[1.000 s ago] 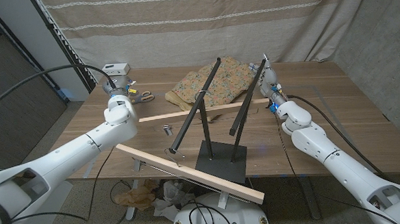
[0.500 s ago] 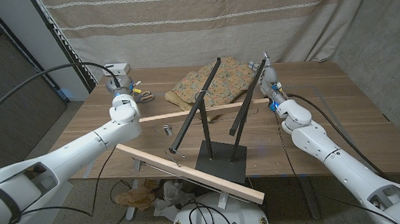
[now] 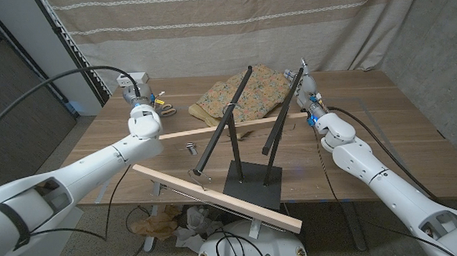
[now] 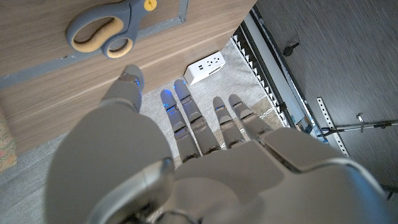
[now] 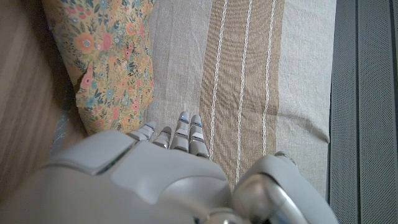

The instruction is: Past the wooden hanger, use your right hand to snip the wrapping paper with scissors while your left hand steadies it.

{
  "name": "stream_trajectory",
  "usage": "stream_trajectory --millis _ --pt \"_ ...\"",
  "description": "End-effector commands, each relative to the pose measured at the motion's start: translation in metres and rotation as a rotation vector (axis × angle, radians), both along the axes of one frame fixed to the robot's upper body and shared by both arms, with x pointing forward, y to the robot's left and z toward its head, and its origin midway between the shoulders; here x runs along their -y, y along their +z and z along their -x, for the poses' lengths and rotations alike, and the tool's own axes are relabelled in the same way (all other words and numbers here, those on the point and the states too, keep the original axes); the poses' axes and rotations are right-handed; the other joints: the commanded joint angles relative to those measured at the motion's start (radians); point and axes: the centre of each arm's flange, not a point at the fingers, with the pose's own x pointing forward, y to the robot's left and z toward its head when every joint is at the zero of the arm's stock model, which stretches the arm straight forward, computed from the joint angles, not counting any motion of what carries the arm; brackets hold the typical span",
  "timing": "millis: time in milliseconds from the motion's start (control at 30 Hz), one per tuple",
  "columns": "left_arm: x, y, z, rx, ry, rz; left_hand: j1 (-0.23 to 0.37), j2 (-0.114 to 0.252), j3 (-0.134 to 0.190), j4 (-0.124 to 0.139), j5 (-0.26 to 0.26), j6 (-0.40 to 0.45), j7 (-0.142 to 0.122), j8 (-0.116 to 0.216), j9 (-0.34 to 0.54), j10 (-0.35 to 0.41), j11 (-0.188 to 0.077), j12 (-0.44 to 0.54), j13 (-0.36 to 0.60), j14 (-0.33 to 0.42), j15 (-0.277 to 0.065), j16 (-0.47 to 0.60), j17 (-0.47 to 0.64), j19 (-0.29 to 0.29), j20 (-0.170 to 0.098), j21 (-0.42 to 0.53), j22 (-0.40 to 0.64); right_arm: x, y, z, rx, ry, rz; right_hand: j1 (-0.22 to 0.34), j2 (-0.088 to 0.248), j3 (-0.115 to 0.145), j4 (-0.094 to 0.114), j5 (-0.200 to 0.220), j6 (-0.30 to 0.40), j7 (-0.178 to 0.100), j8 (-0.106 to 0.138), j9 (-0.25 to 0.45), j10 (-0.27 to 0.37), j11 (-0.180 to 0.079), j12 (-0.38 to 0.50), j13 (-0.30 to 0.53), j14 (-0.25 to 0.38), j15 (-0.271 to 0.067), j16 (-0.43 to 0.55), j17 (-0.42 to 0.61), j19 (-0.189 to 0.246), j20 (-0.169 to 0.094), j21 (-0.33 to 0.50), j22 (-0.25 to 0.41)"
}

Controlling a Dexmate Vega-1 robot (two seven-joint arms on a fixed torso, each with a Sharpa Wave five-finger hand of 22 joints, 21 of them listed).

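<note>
The floral wrapping paper (image 3: 242,96) lies crumpled at the table's back middle, beyond the black stand; it also appears in the right wrist view as wrapping paper (image 5: 106,56). Scissors (image 3: 165,110) with grey handles lined in yellow lie at the back left, seen close as scissors (image 4: 106,31). My left hand (image 3: 138,100) hovers just left of them, fingers spread and straight, holding nothing (image 4: 186,130). My right hand (image 3: 304,85) stands upright beside the paper's right edge, fingers extended and empty (image 5: 168,168).
A black stand (image 3: 253,181) with slanted black rods occupies the table's middle. One wooden slat (image 3: 213,129) lies across behind it, another (image 3: 216,199) along the front edge. A white power strip (image 3: 133,77) sits at the back left corner; a small metal piece (image 3: 190,148) lies nearby.
My left hand has barely moved, staying near the table's back left corner, beside the scissors. The right arm has not moved.
</note>
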Motion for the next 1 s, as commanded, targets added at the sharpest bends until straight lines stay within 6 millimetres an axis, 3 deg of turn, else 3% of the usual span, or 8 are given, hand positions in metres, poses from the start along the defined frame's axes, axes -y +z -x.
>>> stream_trajectory --millis 33,100,200,367,633,700,733,1000 --pt "0.002 0.005 -0.007 -0.025 0.036 -0.04 0.012 -0.005 0.008 -0.003 -0.002 0.012 0.003 0.006 0.0 0.01 -0.003 0.006 0.006 0.009 -0.171 0.005 0.002 -0.006 -0.005 -0.001 0.004 -0.004 -0.001 -0.001 -0.004 0.01 -0.003 0.003 0.003 -0.007 0.0 0.007 -0.001 0.0 -0.001 0.003 0.006 -0.002 0.0 0.003 0.002 0.006 0.004 0.002 -0.002 0.007 0.007 0.003" --pt "0.001 0.004 -0.008 -0.035 0.046 -0.045 0.011 -0.015 0.005 -0.004 -0.003 0.002 0.002 0.0 -0.004 0.002 -0.002 0.001 0.007 0.005 -0.17 0.003 0.002 -0.009 -0.004 -0.001 0.004 -0.004 -0.001 0.0 -0.006 0.009 -0.006 0.003 0.003 -0.007 0.0 0.007 -0.002 0.0 -0.002 0.003 0.006 -0.003 -0.001 0.003 0.002 0.006 0.003 0.002 -0.002 0.007 0.007 0.003" --pt "0.001 0.002 -0.011 -0.05 0.058 -0.049 -0.005 -0.034 -0.002 0.004 -0.006 -0.072 0.004 -0.041 -0.022 -0.046 -0.002 -0.029 0.015 -0.013 -0.17 -0.001 0.003 -0.013 -0.001 0.0 0.005 -0.004 -0.001 0.0 -0.005 0.009 -0.005 0.003 0.003 -0.007 0.0 0.007 -0.005 0.0 -0.004 0.003 0.005 -0.003 -0.001 0.003 0.002 0.005 0.003 0.003 -0.001 0.006 0.007 0.003" --pt "-0.002 -0.001 -0.015 -0.079 0.078 -0.039 -0.016 -0.04 -0.007 0.007 -0.005 -0.111 0.004 -0.06 -0.025 -0.073 -0.002 -0.044 0.017 -0.026 -0.168 -0.005 0.003 -0.019 0.0 -0.001 0.005 -0.004 -0.002 0.001 -0.009 0.009 -0.009 0.003 0.004 -0.008 0.0 0.007 -0.006 0.0 -0.006 0.003 0.005 -0.004 -0.002 0.003 0.002 0.005 0.003 0.003 -0.002 0.007 0.007 0.003" --pt "-0.006 -0.002 -0.017 -0.082 0.084 -0.034 -0.02 -0.04 -0.008 0.009 -0.004 -0.114 0.003 -0.061 -0.024 -0.08 -0.002 -0.048 0.017 -0.032 -0.167 -0.006 0.003 -0.02 0.002 -0.001 0.005 -0.004 -0.001 0.002 -0.007 0.011 -0.005 0.004 0.005 -0.008 0.0 0.007 -0.013 0.0 -0.01 0.003 0.007 -0.003 -0.002 0.003 0.002 0.005 0.003 0.003 -0.002 0.007 0.006 0.003" --pt "-0.006 -0.002 -0.017 -0.074 0.079 -0.036 -0.028 -0.036 -0.009 0.012 -0.001 -0.068 0.005 -0.039 -0.016 -0.104 -0.002 -0.063 0.02 -0.039 -0.17 -0.005 0.003 -0.018 0.003 0.001 0.005 -0.004 -0.001 0.002 -0.007 0.011 -0.005 0.004 0.006 -0.008 0.0 0.007 -0.015 -0.002 -0.011 0.003 0.007 -0.003 -0.002 0.003 0.002 0.005 0.003 0.003 -0.002 0.007 0.006 0.003" --pt "-0.007 -0.002 -0.016 -0.072 0.075 -0.036 -0.028 -0.037 -0.009 0.009 0.002 -0.013 0.002 -0.012 -0.009 -0.108 -0.003 -0.07 0.023 -0.04 -0.17 -0.003 0.002 -0.019 0.003 0.001 0.004 -0.004 -0.001 0.002 -0.008 0.012 -0.006 0.004 0.006 -0.008 0.0 0.007 -0.015 -0.001 -0.012 0.003 0.007 -0.004 -0.002 0.003 0.002 0.005 0.003 0.003 -0.002 0.007 0.006 0.003" --pt "-0.011 -0.003 -0.018 -0.087 0.095 -0.024 -0.027 -0.036 -0.008 0.008 0.002 -0.027 0.004 -0.02 -0.013 -0.11 -0.005 -0.074 0.023 -0.037 -0.171 -0.001 0.003 -0.018 0.001 0.002 0.005 -0.004 -0.003 0.003 -0.015 0.011 -0.013 0.005 0.007 -0.009 0.0 0.007 -0.018 0.0 -0.015 0.003 0.009 -0.004 -0.003 0.003 0.002 0.006 0.002 0.003 -0.002 0.007 0.006 0.003"
